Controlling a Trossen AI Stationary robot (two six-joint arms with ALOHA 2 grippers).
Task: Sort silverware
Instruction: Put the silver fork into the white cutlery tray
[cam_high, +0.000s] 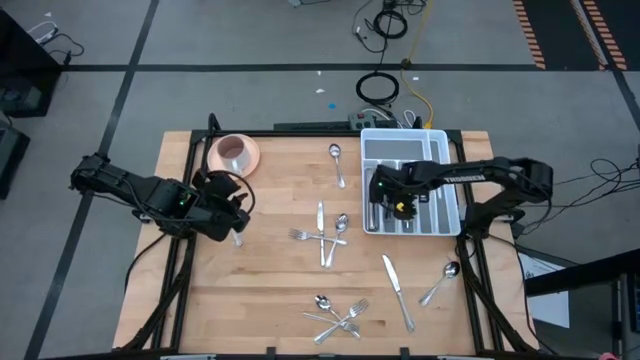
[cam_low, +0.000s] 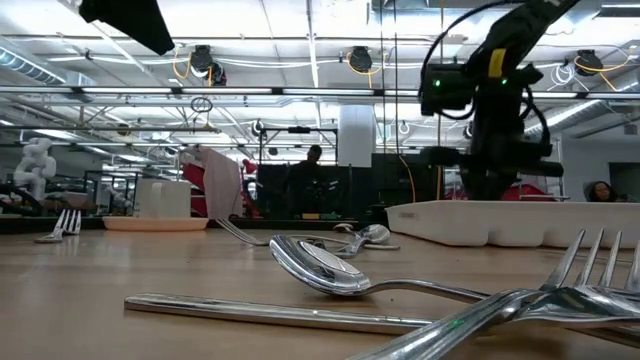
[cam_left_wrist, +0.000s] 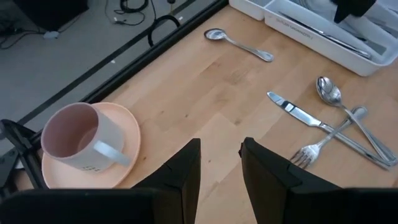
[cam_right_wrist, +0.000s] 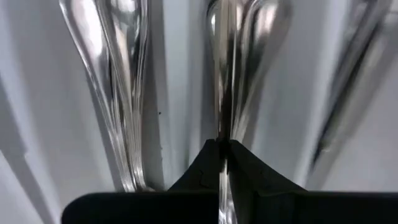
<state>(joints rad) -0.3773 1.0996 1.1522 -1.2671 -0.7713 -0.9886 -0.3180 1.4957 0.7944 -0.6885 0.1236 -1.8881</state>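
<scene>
In the white tray (cam_high: 447, 170), the right claw (cam_right_wrist: 224, 155) pinches silverware (cam_right_wrist: 233, 56).

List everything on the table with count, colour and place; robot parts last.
Loose silverware: about a dozen pieces, silver, scattered over the table's middle and near edge.
Silverware in tray: several pieces, silver, count unclear.
Tray: one, white, divided, far right of the table.
Cup: one, pink, on a pink saucer, far left.
Table: one, light wood.
Left gripper: slightly open, empty, near the cup.
Right gripper: over the tray, shut on a silver piece.
</scene>
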